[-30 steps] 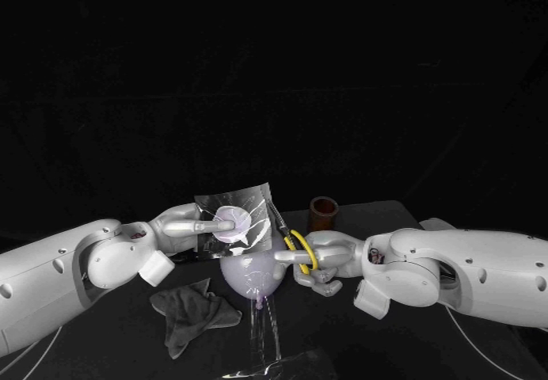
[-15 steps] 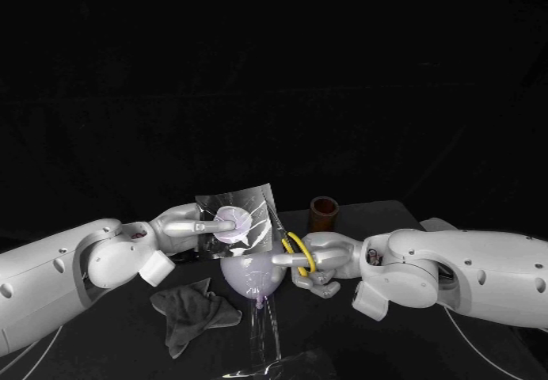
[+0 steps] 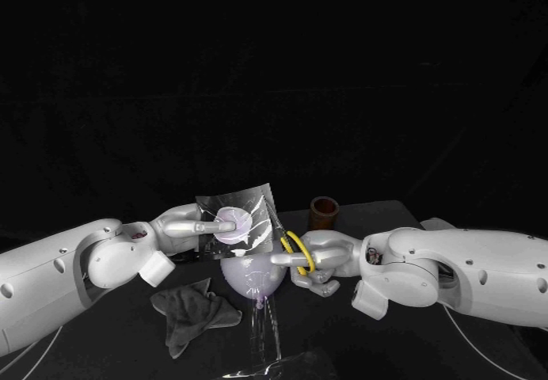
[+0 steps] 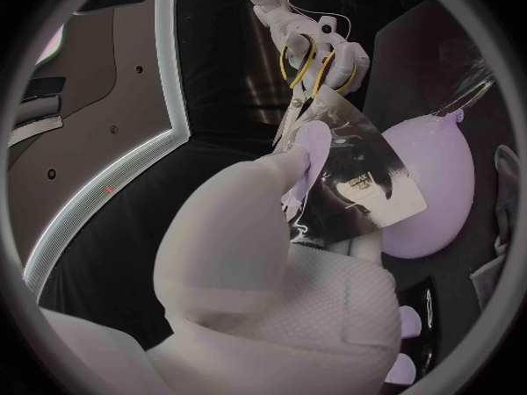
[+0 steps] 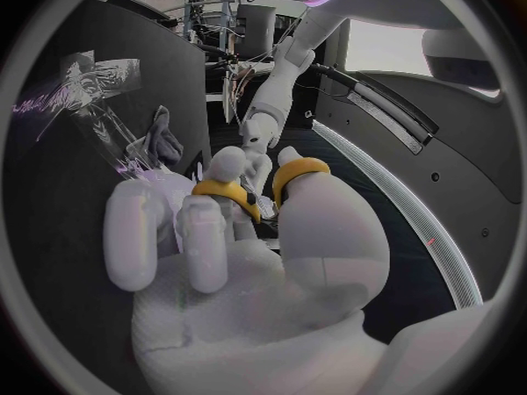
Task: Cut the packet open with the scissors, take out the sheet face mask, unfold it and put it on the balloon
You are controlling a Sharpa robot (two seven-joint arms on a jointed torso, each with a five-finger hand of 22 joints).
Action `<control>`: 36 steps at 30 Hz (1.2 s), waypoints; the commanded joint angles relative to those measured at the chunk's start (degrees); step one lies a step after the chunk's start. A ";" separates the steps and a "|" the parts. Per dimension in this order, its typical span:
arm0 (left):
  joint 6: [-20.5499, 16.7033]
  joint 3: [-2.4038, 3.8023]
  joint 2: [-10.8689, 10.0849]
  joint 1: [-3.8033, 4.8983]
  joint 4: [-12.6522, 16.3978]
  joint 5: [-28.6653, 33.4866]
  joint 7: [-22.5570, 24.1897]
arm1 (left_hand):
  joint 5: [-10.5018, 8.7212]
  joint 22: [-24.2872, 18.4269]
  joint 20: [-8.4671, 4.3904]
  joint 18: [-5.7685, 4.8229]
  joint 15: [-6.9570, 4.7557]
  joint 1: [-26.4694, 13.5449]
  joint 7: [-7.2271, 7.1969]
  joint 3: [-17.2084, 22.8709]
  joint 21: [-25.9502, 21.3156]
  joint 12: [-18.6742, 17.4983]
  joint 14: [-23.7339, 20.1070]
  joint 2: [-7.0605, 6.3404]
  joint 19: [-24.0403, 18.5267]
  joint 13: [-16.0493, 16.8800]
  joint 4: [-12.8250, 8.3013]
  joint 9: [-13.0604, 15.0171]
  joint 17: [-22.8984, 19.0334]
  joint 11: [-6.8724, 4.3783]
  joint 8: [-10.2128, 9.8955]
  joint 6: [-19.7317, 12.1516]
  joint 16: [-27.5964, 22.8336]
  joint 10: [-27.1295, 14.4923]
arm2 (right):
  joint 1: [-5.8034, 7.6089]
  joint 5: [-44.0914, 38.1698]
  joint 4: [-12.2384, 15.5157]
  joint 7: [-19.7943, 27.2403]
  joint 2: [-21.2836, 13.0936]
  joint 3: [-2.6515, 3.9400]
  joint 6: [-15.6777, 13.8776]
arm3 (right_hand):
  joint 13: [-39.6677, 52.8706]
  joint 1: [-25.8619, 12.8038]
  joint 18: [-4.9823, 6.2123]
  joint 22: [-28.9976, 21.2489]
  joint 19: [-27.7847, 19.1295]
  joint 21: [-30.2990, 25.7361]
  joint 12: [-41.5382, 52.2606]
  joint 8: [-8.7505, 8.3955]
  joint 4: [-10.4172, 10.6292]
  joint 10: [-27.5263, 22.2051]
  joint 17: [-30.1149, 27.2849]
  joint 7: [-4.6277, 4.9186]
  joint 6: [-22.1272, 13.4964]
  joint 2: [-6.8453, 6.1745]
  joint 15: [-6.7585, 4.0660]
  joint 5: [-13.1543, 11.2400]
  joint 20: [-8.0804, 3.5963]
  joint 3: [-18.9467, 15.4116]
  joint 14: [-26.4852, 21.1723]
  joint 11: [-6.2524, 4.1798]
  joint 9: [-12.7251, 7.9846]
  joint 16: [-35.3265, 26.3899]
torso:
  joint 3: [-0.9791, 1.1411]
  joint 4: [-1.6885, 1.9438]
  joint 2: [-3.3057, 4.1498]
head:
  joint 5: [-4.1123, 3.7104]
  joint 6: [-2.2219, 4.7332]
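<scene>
My left hand holds the shiny packet upright above the table, fingers pinching its face; the packet also appears in the left wrist view. My right hand grips the yellow-handled scissors, whose blades reach up to the packet's right edge. The yellow handle loops sit around my right fingers. A pale lilac balloon lies on the table just below the packet, between the two hands.
A dark grey cloth lies crumpled on the table at front left. A brown cylinder cup stands behind my right hand. A clear plastic strip runs from the balloon toward the front edge.
</scene>
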 commanded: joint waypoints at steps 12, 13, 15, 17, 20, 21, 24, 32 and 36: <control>2.10 0.06 0.14 0.06 0.32 -0.27 -0.02 | 0.28 -0.06 -0.21 0.76 -0.31 0.23 0.14 0.11 0.30 0.31 0.05 0.50 0.26 -0.03 -0.38 6.53 0.05 -0.02 0.35 0.19 -0.14 0.51 | 1.55 -0.90 -2.46 1.64 1.36 0.43 -0.07 | 27.35 1.58 0.20 10.72 0.45 0.32 50.65 -0.06 0.07 14.08 15.05 3.47 -5.72 0.17 0.05 -0.04 -0.18 -0.96 5.96 1.18 0.14 0.21 | -0.14 0.06 0.02 | 0.01 0.15; 2.15 0.06 0.13 0.06 0.32 -0.30 -0.03 | 0.28 -0.06 -0.21 0.76 -0.31 0.23 0.14 0.11 0.30 0.31 0.05 0.50 0.26 -0.03 -0.38 6.53 0.05 -0.02 0.35 0.19 -0.14 0.51 | 1.60 -0.91 -2.57 1.64 1.41 0.43 -0.08 | 27.35 1.58 0.20 10.72 0.45 0.32 50.65 -0.06 0.07 14.08 15.05 3.47 -5.72 0.17 0.05 -0.04 -0.18 -0.96 5.96 1.18 0.14 0.21 | -0.10 0.06 0.02 | 0.05 0.17; 2.29 0.06 0.13 0.06 0.32 -0.38 -0.06 | 0.28 -0.06 -0.21 0.76 -0.31 0.23 0.14 0.11 0.30 0.31 0.05 0.50 0.26 -0.03 -0.38 6.53 0.05 -0.02 0.35 0.19 -0.14 0.51 | 1.71 -0.94 -2.90 1.65 1.64 0.45 -0.08 | 27.35 1.65 0.20 10.72 0.46 0.34 50.65 -0.06 0.08 14.08 15.05 3.46 -5.73 0.19 0.04 -0.04 -0.19 -1.02 5.96 1.17 0.14 0.21 | -0.08 0.06 0.01 | 0.06 0.19; 2.41 0.06 0.15 0.06 0.32 -0.44 -0.08 | 0.28 -0.06 -0.21 0.76 -0.31 0.23 0.14 0.11 0.30 0.31 0.05 0.50 0.26 -0.03 -0.38 6.53 0.05 -0.02 0.35 0.19 -0.14 0.51 | 1.78 -0.96 -3.12 1.65 1.88 0.45 -0.05 | 27.35 1.70 0.20 10.73 0.47 0.35 50.65 -0.07 0.09 14.08 15.05 3.45 -5.74 0.20 0.04 -0.04 -0.19 -1.06 5.96 1.16 0.15 0.21 | -0.05 0.05 -0.03 | 0.07 0.14; 2.51 0.06 0.20 0.06 0.32 -0.58 -0.14 | 0.28 -0.06 -0.22 0.76 -0.32 0.18 0.13 0.11 0.33 0.31 0.08 0.47 0.26 -0.03 -0.46 6.60 0.08 -0.03 0.34 0.22 -0.14 0.54 | 1.87 -0.97 -3.47 1.64 2.30 0.46 0.00 | 27.35 1.70 0.20 10.73 0.47 0.35 50.65 -0.07 0.09 14.08 15.05 3.45 -5.74 0.20 0.04 -0.04 -0.19 -1.06 5.96 1.16 0.15 0.21 | -0.03 0.00 -0.04 | 0.08 0.12; 2.54 0.06 0.22 0.06 0.32 -0.64 -0.17 | 0.28 -0.06 -0.22 0.76 -0.32 0.18 0.13 0.11 0.33 0.31 0.08 0.47 0.26 -0.03 -0.46 6.60 0.08 -0.03 0.34 0.22 -0.14 0.54 | 1.92 -0.97 -3.58 1.65 2.44 0.46 0.00 | 27.35 1.70 0.20 10.73 0.47 0.35 50.65 -0.07 0.09 14.08 15.05 3.45 -5.74 0.20 0.04 -0.04 -0.19 -1.06 5.96 1.16 0.15 0.21 | -0.03 0.00 -0.05 | 0.09 0.11; 2.61 0.06 0.26 0.07 0.32 -0.77 -0.25 | 0.28 -0.06 -0.22 0.76 -0.32 0.18 0.13 0.11 0.33 0.31 0.08 0.47 0.26 -0.03 -0.46 6.60 0.08 -0.03 0.34 0.22 -0.14 0.54 | 2.09 -1.01 -3.75 1.69 2.68 0.47 -0.01 | 27.35 1.87 0.19 10.75 0.50 0.40 50.65 -0.07 0.11 14.08 15.05 3.42 -5.78 0.26 0.02 -0.04 -0.21 -1.17 5.96 1.13 0.16 0.21 | -0.02 0.01 -0.01 | 0.15 0.08; 2.60 0.06 0.31 0.07 0.26 -0.90 -0.37 | 0.28 -0.06 -0.22 0.76 -0.32 0.18 0.13 0.11 0.33 0.31 0.08 0.47 0.26 -0.03 -0.46 6.60 0.08 -0.03 0.34 0.22 -0.14 0.54 | 2.66 -1.41 -4.16 1.43 3.22 0.49 0.11 | 27.35 2.52 0.16 10.81 0.56 0.53 50.65 0.01 0.19 14.08 15.05 3.31 -5.72 0.56 -0.06 -0.04 -0.27 -1.55 5.96 1.04 0.22 0.21 | -0.06 -0.01 -0.01 | 0.05 0.10; 2.65 0.06 0.36 0.07 0.20 -0.91 -0.37 | 0.28 -0.06 -0.22 0.76 -0.32 0.14 0.12 0.11 0.34 0.31 0.09 0.47 0.27 -0.03 -0.49 6.65 0.09 -0.03 0.33 0.24 -0.14 0.56 | 2.75 -1.55 -4.58 1.10 3.48 0.48 0.16 | 27.35 2.64 0.16 10.80 0.56 0.52 50.65 0.04 0.21 14.08 15.05 3.29 -5.68 0.62 -0.08 -0.04 -0.28 -1.64 5.96 1.02 0.24 0.21 | -0.08 0.04 -0.05 | 0.04 0.05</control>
